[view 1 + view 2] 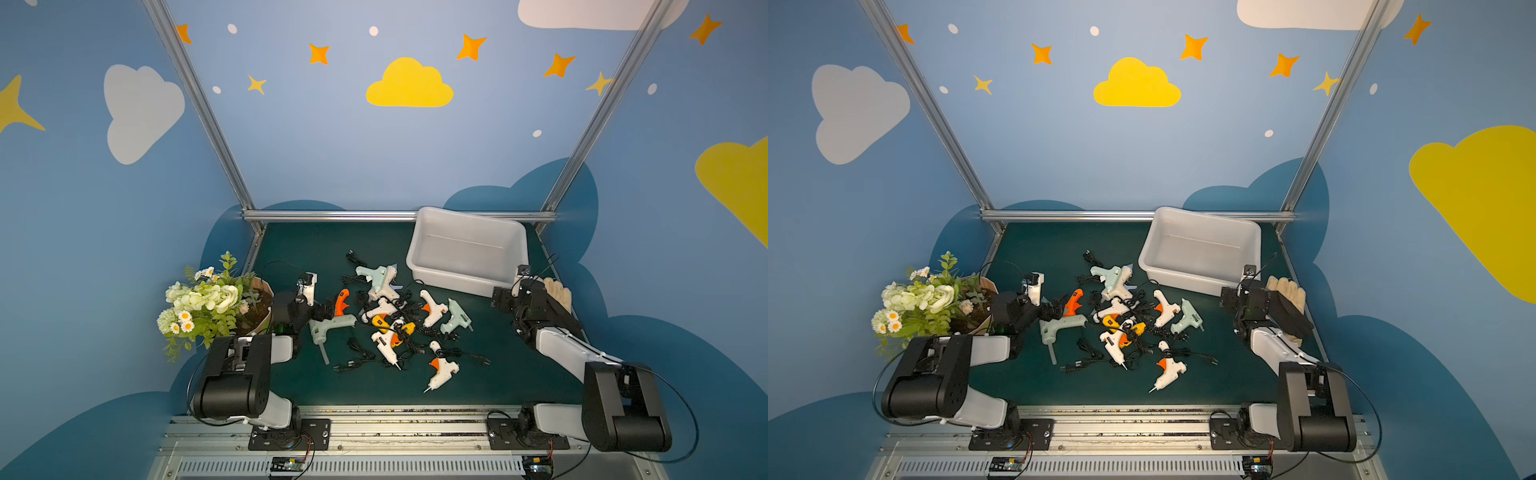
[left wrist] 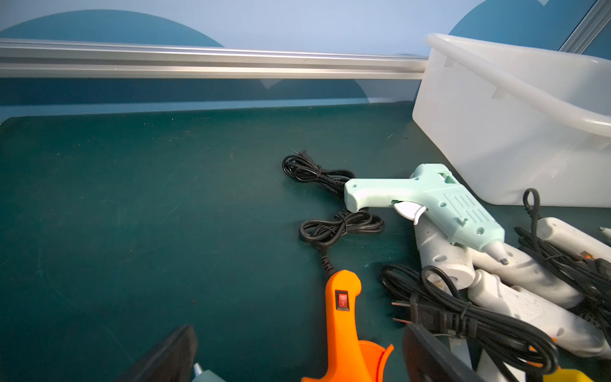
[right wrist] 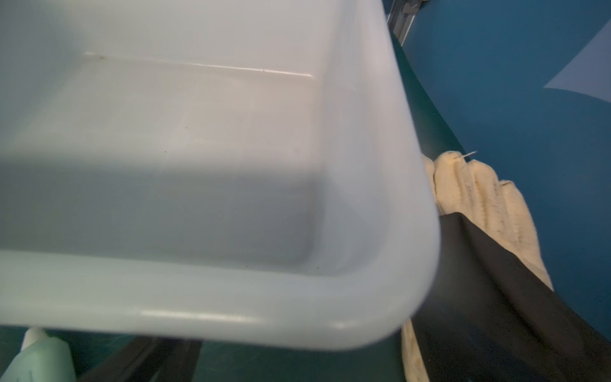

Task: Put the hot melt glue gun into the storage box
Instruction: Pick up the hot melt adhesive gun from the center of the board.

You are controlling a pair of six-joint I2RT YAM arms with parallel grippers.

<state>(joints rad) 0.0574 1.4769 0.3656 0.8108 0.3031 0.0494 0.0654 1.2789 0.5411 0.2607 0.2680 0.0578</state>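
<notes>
Straddling orange glue gun (image 2: 342,317) at nine o'clock with left tool (image 2: 299,334) spread wide. Hanging right tool (image 1: 500,299), also wide, beside storage box (image 1: 457,286) at two o'clock.

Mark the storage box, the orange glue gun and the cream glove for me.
storage box (image 1: 451,279): in a top view, on its near outer wall.
orange glue gun (image 2: 343,329): left wrist view, on the handle beside the red switch.
cream glove (image 3: 479,198): right wrist view, on the fingers.
</notes>
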